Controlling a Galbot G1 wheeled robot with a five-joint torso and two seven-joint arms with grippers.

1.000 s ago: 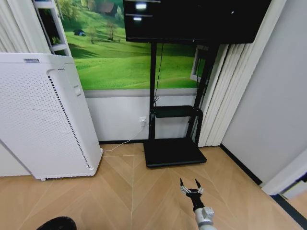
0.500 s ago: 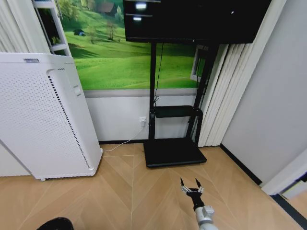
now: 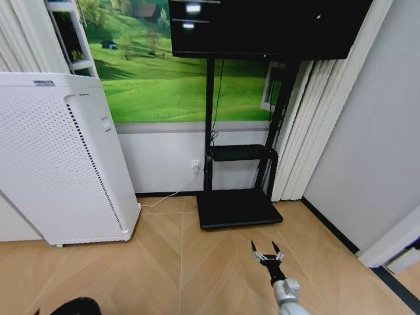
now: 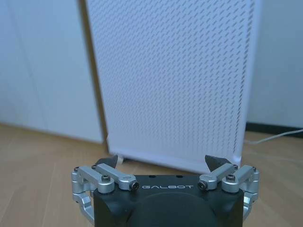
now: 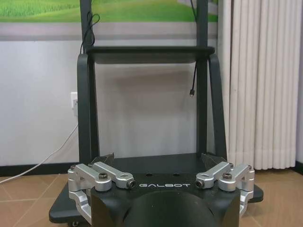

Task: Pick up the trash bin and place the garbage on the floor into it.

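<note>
Even, bright indoor light. Two ceiling lamps glare off the dark screen [image 3: 262, 26]. Soft shadow under the white appliance [image 3: 52, 157]. Head view bows straight lines near edges. Left wrist view: background appliance slightly soft, floor [image 4: 38, 161] blurred.

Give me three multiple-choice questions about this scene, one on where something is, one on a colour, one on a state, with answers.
1. Where does the white perforated appliance stand relative to the black TV stand?
A. On the robot's left of it
B. On the robot's right of it
C. On its shelf

2. What colour is the stand's base plate?
A. White
B. Black
C. Green

3. How are the right gripper's jaws?
A. Shut on a can
B. Shut, empty
C. Open, empty

Answers: 1 A, the head view shows the appliance at left. 2 B, the plate is black against the tan floor. 3 C, the right wrist view shows the jaws spread with nothing between them.
</note>
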